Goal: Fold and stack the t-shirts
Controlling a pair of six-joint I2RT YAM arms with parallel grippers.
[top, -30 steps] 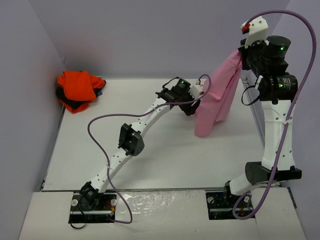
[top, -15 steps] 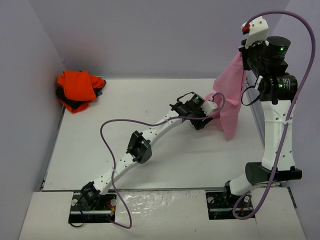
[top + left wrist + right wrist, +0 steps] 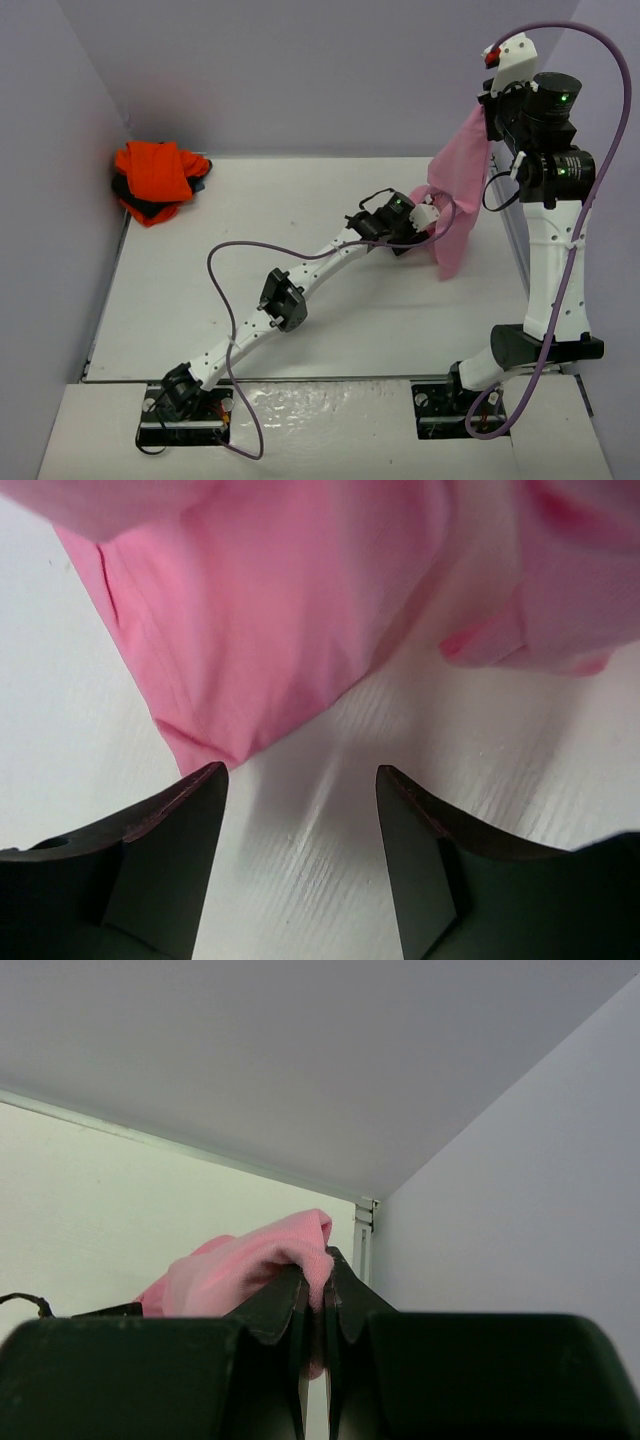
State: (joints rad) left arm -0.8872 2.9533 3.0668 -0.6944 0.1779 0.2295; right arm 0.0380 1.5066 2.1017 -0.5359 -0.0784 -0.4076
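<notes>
The pink t-shirt (image 3: pixel 462 170) is hanging from the right claw (image 3: pixel 315 1282), which is pinching one bunched edge with its jaws fully closed. A sideways tug could be working that thin hold loose. Just beside the shirt's lowest corner, the left claw (image 3: pixel 300 780) is hovering about half open over the tabletop (image 3: pixel 330 880), holding nothing and risking closing short of the cloth. The orange t-shirt (image 3: pixel 155 170) is lying well left of the pink one.

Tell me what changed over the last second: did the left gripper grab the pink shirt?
The left gripper moved right and toward the near edge, up to the lower end of the hanging pink t-shirt, which swung right. It is open, holding nothing. The right gripper still pinches the shirt up high; the orange t-shirt stayed put.
</notes>
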